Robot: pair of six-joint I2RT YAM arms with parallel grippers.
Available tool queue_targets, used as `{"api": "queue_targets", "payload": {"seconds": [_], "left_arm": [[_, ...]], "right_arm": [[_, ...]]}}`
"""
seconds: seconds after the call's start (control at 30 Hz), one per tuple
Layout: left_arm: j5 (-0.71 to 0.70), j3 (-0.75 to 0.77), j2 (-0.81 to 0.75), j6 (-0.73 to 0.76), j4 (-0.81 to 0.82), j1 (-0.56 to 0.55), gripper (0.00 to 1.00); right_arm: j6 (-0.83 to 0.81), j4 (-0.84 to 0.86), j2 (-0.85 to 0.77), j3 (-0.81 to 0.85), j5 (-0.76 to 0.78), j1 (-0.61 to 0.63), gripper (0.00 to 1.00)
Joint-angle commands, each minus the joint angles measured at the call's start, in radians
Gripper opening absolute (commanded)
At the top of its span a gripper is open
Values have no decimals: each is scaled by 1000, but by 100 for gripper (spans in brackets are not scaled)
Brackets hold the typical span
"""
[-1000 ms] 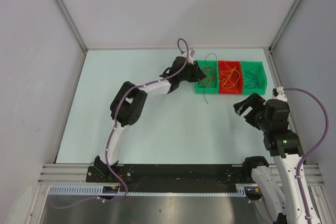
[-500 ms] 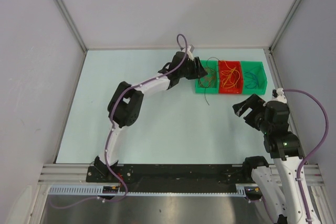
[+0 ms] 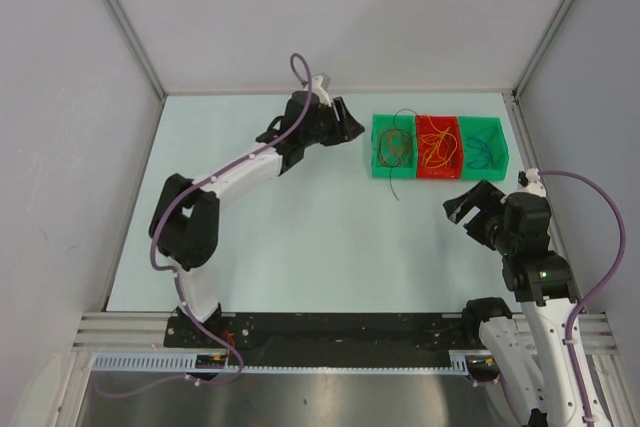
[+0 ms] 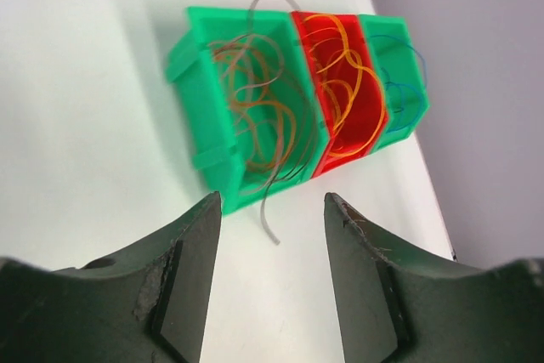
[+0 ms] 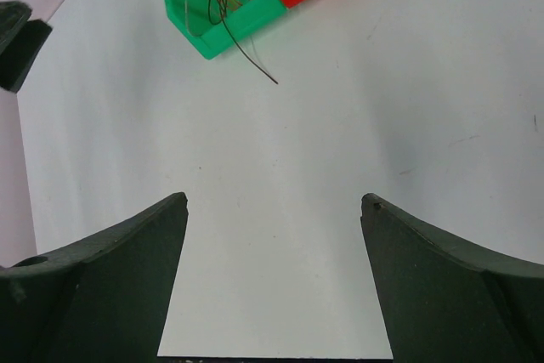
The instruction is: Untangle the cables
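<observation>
Nothing stands between the arms and the bins; the pale counter (image 3: 300,237) in front of them is bare. On the left, the left gripper (image 3: 348,127) hangs just beside the bins near the far edge, its jaws about halfway apart with nothing between them. Three bins sit touching in a row by the far right corner: a green bin (image 3: 392,173), a red bin (image 3: 437,173), and a second green bin (image 3: 487,169). The first holds thin loopy brown and orange cables (image 3: 397,142), with one loose brown strand (image 3: 392,185) trailing over the near wall onto the counter. The red bin holds orange cables (image 3: 437,142), and the last one blue cables (image 3: 482,150). On the right, the right gripper (image 3: 468,205) hovers near the right edge, jaws spread wide and empty.
</observation>
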Motion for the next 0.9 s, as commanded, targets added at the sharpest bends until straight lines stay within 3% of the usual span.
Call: {"api": "queue_targets", "payload": {"seconds": [0.0,0.2,0.3,0.33,0.5,0.7,0.87], "left_arm": [[-31,-146,-179,-21,25,68,57],[-8,-278,-316,-10,18,154,59],[-6,-341,-393,1,8,188,67],[-5,-355,-434,2,-4,204,79],[-41,-439,-545,19,-36,241,98],[-65,-510,-702,30,-120,275,100],[-120,-516,-813,76,-303,291,100]], "right_arm": [[-15,0,-18,2,20,10,87],[1,-8,-41,2,21,15,88],[8,-6,-51,2,21,18,90],[8,-8,-55,2,21,19,90],[28,-6,-57,2,15,24,91],[62,-2,-71,3,-10,44,98],[96,1,-83,14,-29,67,100]]}}
